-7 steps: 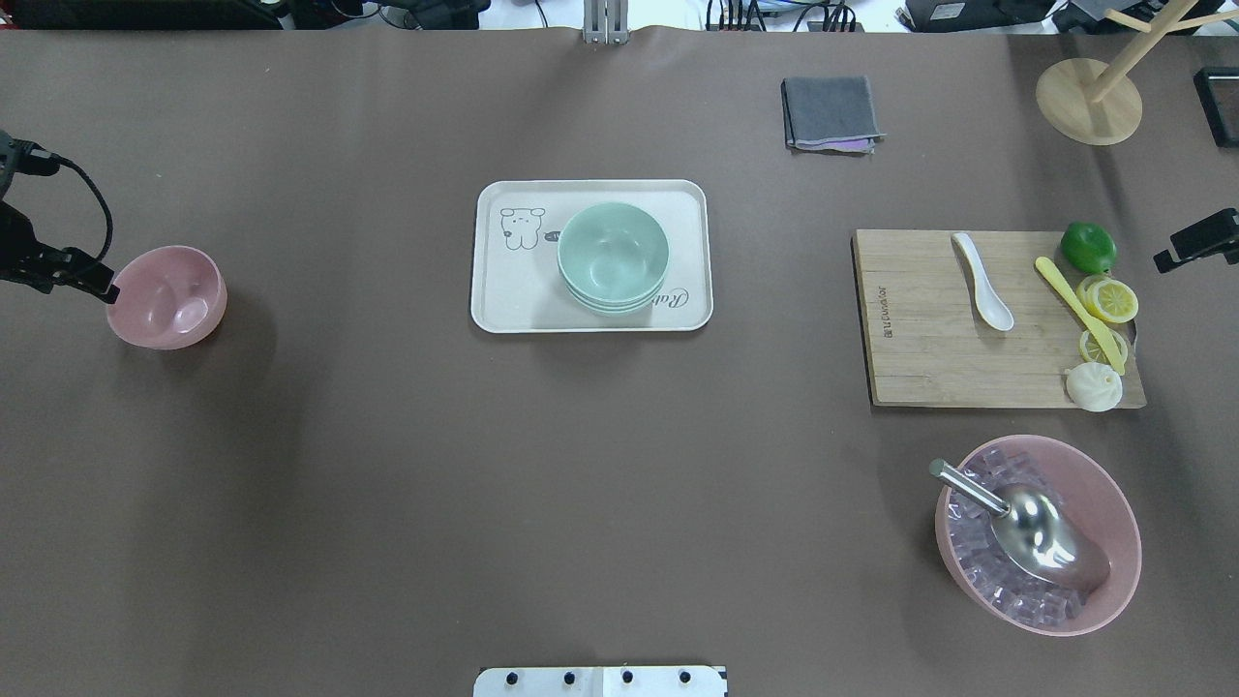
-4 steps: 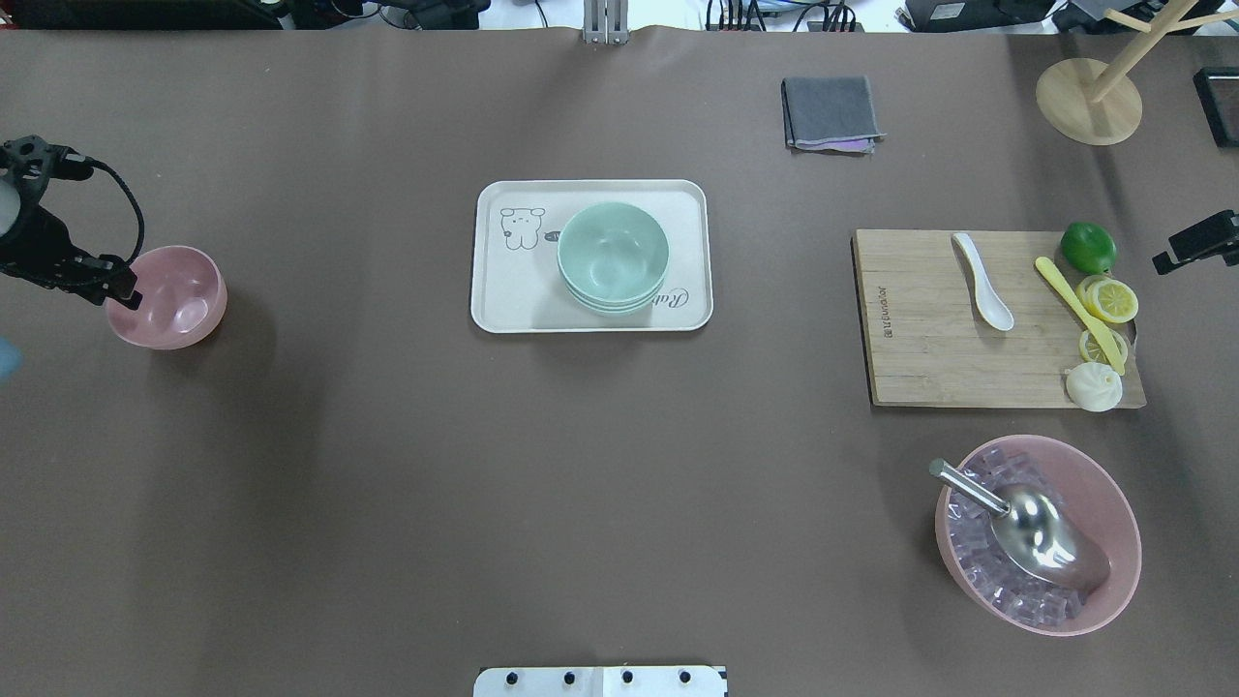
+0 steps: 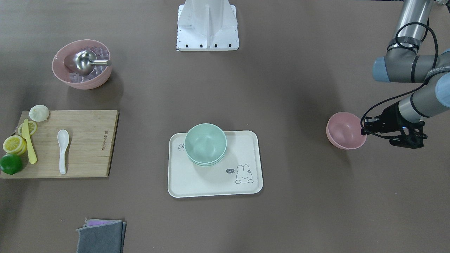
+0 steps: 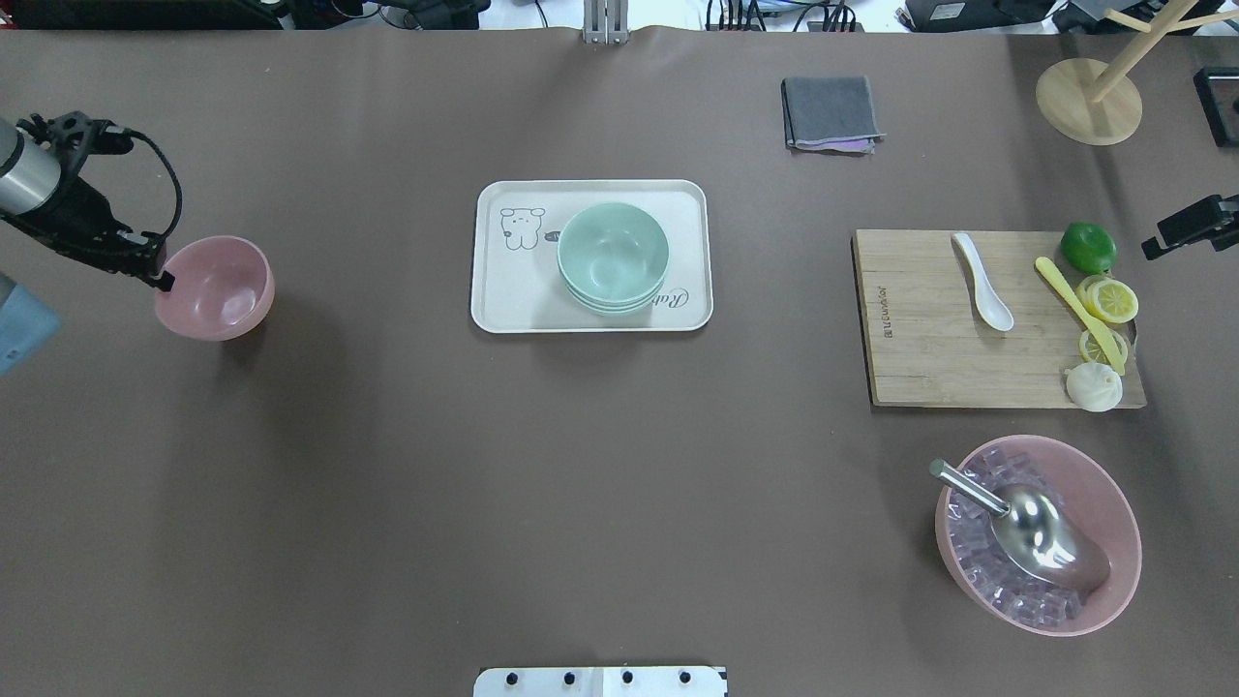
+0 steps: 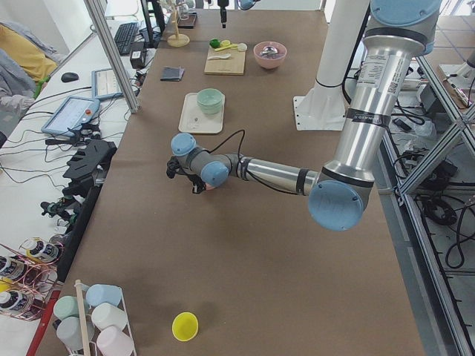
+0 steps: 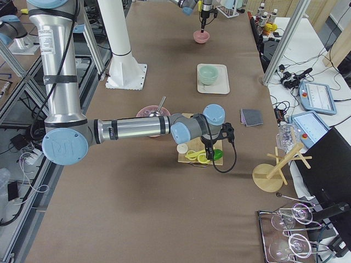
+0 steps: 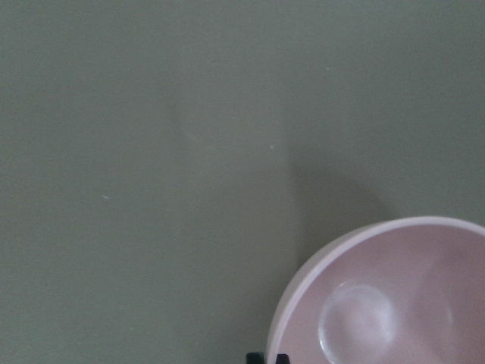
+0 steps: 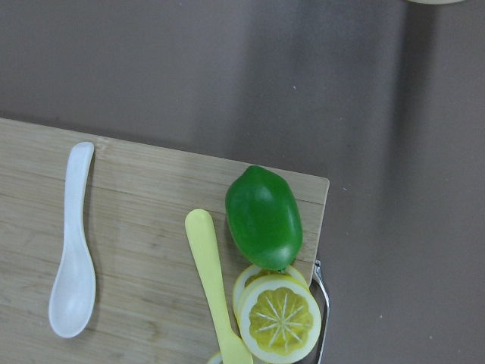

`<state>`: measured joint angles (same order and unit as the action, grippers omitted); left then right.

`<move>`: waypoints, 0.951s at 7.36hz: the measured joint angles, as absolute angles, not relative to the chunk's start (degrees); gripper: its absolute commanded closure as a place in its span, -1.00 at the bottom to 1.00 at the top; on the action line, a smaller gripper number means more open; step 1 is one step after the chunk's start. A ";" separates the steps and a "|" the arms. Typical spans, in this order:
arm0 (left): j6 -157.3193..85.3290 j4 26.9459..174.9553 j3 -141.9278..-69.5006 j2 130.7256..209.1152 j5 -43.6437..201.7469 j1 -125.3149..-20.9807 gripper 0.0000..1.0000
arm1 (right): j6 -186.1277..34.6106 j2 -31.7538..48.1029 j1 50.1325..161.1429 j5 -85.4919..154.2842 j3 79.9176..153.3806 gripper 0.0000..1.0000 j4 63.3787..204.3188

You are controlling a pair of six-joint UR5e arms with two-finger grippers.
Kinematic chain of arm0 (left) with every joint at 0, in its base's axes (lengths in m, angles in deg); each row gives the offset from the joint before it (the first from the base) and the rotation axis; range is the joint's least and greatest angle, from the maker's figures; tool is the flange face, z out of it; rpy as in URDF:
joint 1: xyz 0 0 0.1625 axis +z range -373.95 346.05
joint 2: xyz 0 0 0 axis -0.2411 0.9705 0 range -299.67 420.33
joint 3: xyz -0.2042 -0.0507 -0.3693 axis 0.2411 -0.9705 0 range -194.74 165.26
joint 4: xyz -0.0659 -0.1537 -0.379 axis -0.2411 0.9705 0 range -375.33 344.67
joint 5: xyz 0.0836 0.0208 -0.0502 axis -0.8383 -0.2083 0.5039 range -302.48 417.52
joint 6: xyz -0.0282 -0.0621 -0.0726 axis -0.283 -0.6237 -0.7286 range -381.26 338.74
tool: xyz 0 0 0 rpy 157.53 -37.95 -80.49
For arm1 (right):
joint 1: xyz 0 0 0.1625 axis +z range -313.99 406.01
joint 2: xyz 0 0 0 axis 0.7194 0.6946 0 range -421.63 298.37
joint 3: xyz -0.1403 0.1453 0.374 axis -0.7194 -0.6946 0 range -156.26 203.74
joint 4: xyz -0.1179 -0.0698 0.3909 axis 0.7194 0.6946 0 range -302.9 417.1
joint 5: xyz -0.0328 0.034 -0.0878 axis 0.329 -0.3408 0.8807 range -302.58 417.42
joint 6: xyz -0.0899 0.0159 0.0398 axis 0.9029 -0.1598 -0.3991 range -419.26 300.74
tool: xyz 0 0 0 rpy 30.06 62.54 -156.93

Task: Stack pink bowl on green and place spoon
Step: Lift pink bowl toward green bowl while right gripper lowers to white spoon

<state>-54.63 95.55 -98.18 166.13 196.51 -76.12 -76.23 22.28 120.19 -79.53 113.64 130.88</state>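
My left gripper [image 4: 160, 277] is shut on the near rim of the small pink bowl [image 4: 217, 287] and holds it on the table at the far left. It also shows in the front view [image 3: 364, 131] with the bowl [image 3: 344, 130]. In the left wrist view the bowl [image 7: 394, 303] fills the lower right. The stacked green bowls [image 4: 613, 257] sit on the cream tray [image 4: 503, 295] at the centre. The white spoon [image 4: 982, 283] lies on the wooden cutting board [image 4: 920, 358]; it also shows in the right wrist view [image 8: 72, 246]. My right gripper [image 4: 1189, 230] hovers beyond the board's right end; its jaws are open.
A lime [image 4: 1088, 247], lemon slices [image 4: 1111, 300], a yellow knife [image 4: 1076, 310] and a white bun [image 4: 1094, 387] lie on the board's right side. A large pink bowl [image 4: 1113, 484] with ice and a metal scoop stands front right. A grey cloth [image 4: 831, 113] and a wooden stand [image 4: 1089, 102] lie at the back.
My left gripper has moved the pink bowl to the right, towards the tray, and a little towards the back. The right gripper has barely shifted.
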 measured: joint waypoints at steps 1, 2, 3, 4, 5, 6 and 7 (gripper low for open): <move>-57.72 94.06 -98.56 169.59 197.93 -76.73 1.00 | -76.99 19.44 119.51 -79.40 110.87 -1.00 130.86; -62.27 92.62 -99.24 173.40 198.39 -76.89 1.00 | -78.47 16.97 117.93 -78.25 108.68 -1.00 130.79; -68.35 91.73 -99.98 177.49 198.41 -76.74 1.00 | -80.92 15.55 115.51 -76.04 107.47 -1.00 130.01; -74.07 91.34 -100.43 181.34 198.13 -75.90 1.00 | -84.15 14.96 112.99 -74.47 106.84 -0.99 128.29; -78.45 91.22 -100.59 184.76 196.90 -73.95 1.00 | -87.40 14.63 110.77 -73.65 106.44 -0.98 126.61; -81.69 91.15 -100.39 187.75 194.28 -71.27 1.00 | -90.13 14.11 108.84 -73.14 106.02 -0.98 125.61; -84.19 91.12 -100.10 190.16 191.13 -68.29 1.00 | -92.04 13.55 107.33 -72.74 105.65 -0.97 125.18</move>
<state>-84.19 91.12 -100.10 190.16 191.13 -68.29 -92.04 13.55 107.33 -72.74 105.65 125.18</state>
